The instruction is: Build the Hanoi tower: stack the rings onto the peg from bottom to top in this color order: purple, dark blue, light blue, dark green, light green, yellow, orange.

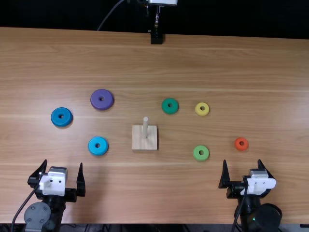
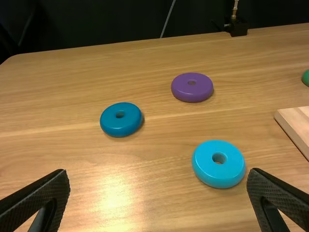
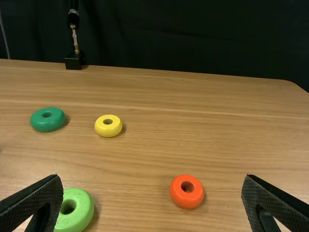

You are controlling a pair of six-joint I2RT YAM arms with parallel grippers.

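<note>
Top view: bare peg point(image 1: 145, 126); purple ring point(image 1: 97, 102) at its 10 o'clock, dark blue ring point(image 1: 57, 118) at 9, orange ring point(image 1: 238, 145) at 3, likely spaced for single picks. Left gripper point(image 1: 63, 163), right gripper point(image 1: 242, 161): fingers spread, empty, presumably ready to straddle rings.

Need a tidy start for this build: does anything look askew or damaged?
Nothing stands out: the peg is upright; the purple, dark blue, light blue, dark green, light green, yellow and orange rings lie flat, seemingly intact.

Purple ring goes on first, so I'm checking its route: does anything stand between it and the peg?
Nothing visible stands between the purple ring and the peg; the light blue ring lies off that line.
</note>
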